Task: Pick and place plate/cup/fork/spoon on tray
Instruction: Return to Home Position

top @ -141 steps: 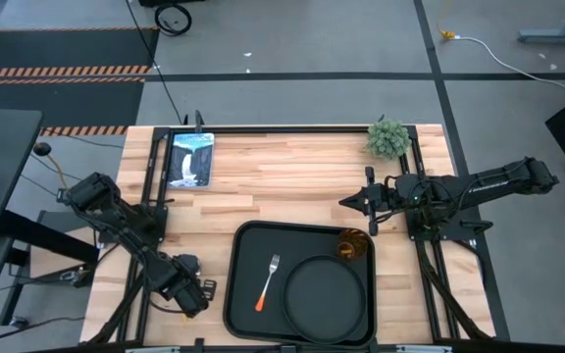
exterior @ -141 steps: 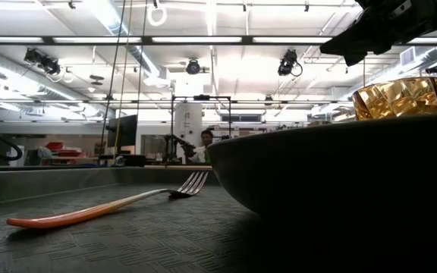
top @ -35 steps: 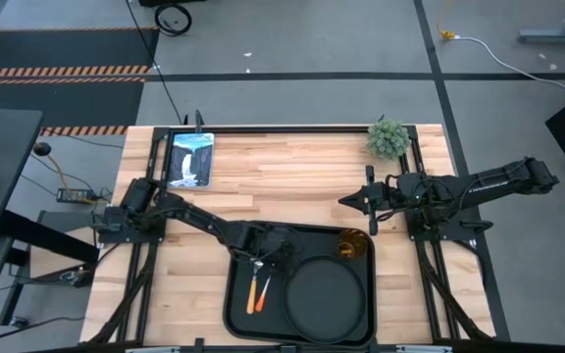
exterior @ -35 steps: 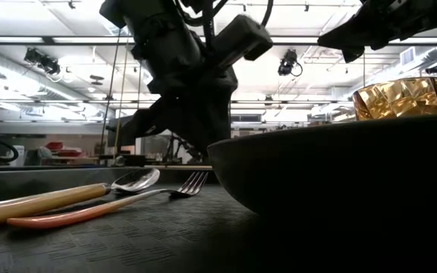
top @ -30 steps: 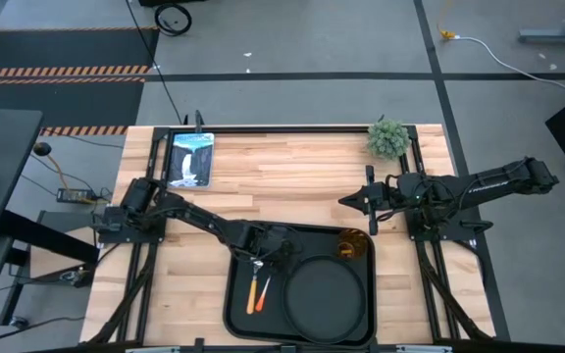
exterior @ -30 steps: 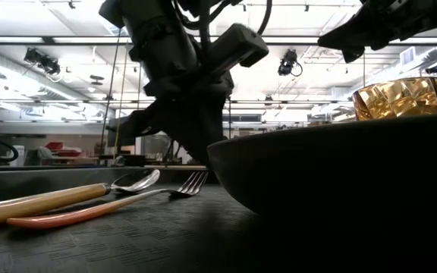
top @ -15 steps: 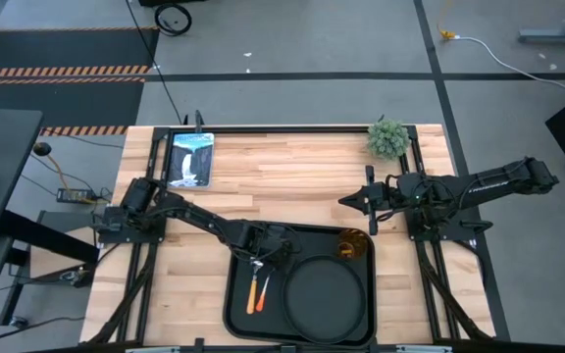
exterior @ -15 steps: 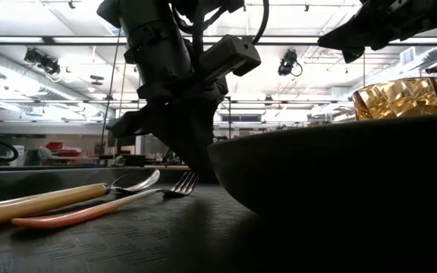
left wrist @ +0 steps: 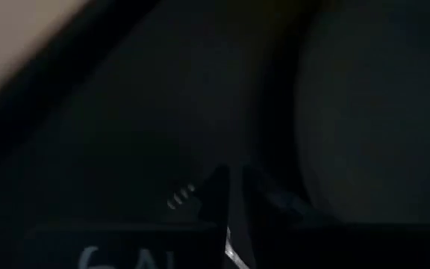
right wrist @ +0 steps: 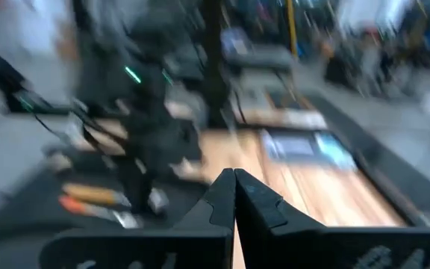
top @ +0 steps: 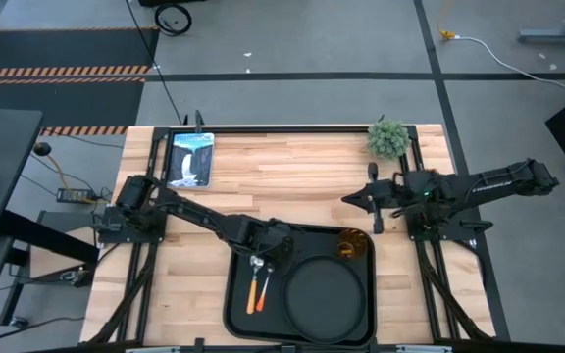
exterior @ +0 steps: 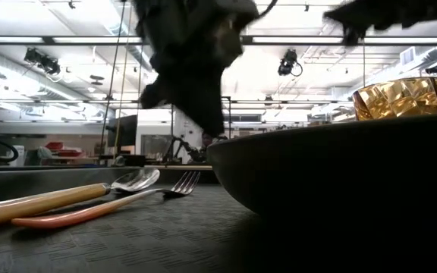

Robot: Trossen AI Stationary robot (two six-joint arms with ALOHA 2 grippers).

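The black tray lies at the table's near middle. On it, the spoon and the fork lie side by side, also seen in the high view as spoon and fork. The round black plate lies on the tray's right half, with the amber cup standing at its far right corner. My left gripper is slightly open and empty just above the spoon's bowl and the fork's tines. My right gripper is shut and empty, held high right of the tray's far edge.
A small green plant stands at the far right of the wooden table. A picture or tablet lies at the far left. Bare wood shows between them, beyond the tray.
My left gripper has risen from just beside the spoon's bowl and now hangs clear above the cutlery. The spoon and fork stay lying on the tray. My right arm has risen slightly.
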